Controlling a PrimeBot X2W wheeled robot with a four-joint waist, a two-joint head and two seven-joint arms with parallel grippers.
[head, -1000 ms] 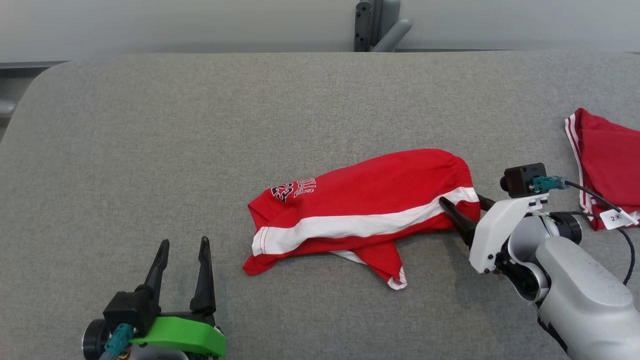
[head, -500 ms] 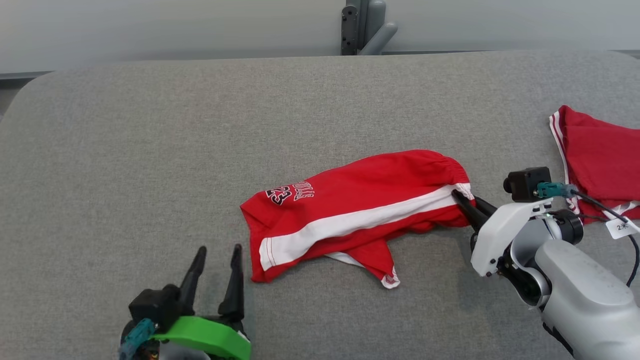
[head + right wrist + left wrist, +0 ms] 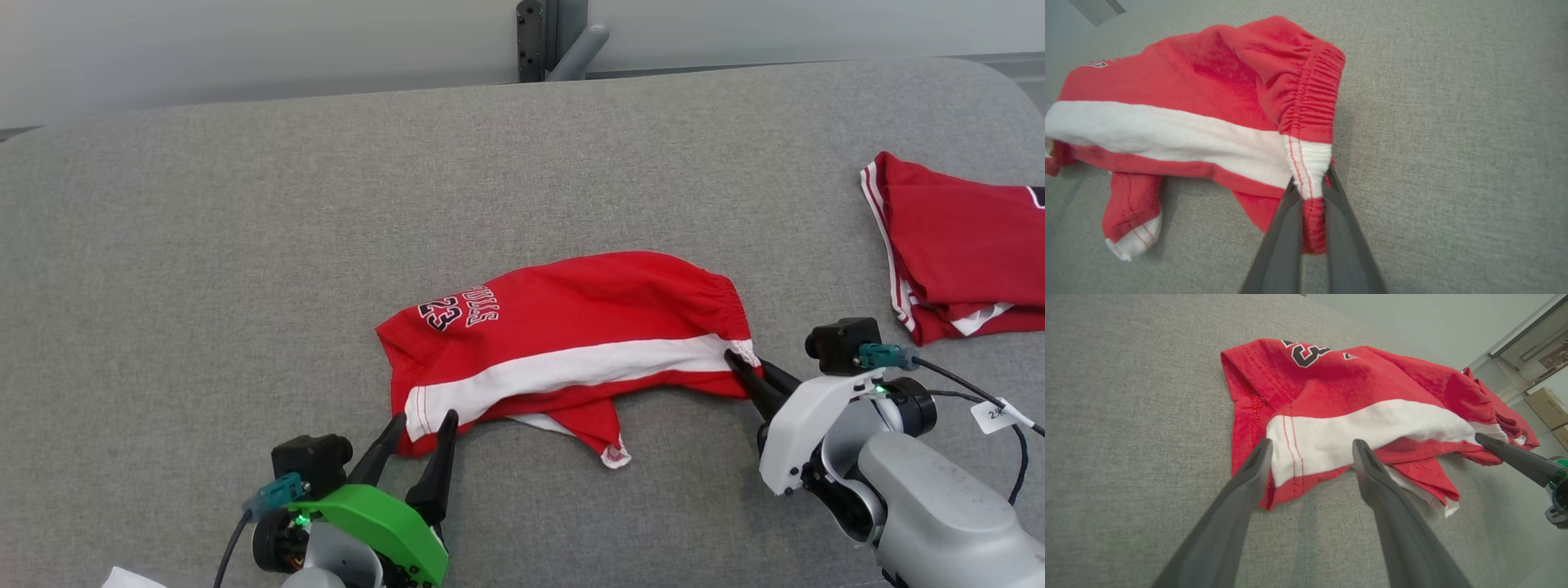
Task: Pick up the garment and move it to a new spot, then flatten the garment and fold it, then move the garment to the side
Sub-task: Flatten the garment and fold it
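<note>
**Right claw clamped on the waistband, left claw wide at the hem**

On your left, the left gripper (image 3: 424, 418) sits low over the grey padded table (image 3: 204, 245) with its fingers spread wide. Its two tips frame the near left corner of the garment (image 3: 571, 327). In the left wrist view the white stripe (image 3: 1363, 428) runs straight into the gap between them. You cannot tell from here whether the tips touch cloth, and nothing is pinched on that side.

Middle of the table: the garment is red, with that broad white stripe and a dark printed number (image 3: 438, 313) at its far left end. It lies crumpled, stretched lengthwise across your view. A loose flap (image 3: 608, 445) with a white edge pokes out toward you from under the near side.

Across to the right end, and there's your grip. The right gripper (image 3: 737, 361) has its fingers pressed together on the gathered waistband (image 3: 1310, 102), right where the white stripe meets the elastic. The right wrist view shows the cloth bunched between the two dark fingers.

Far right, a second red garment (image 3: 963, 245) lies near the table's edge, well apart from the one you hold. A white tag (image 3: 992, 415) hangs on the right arm's cable.
</note>
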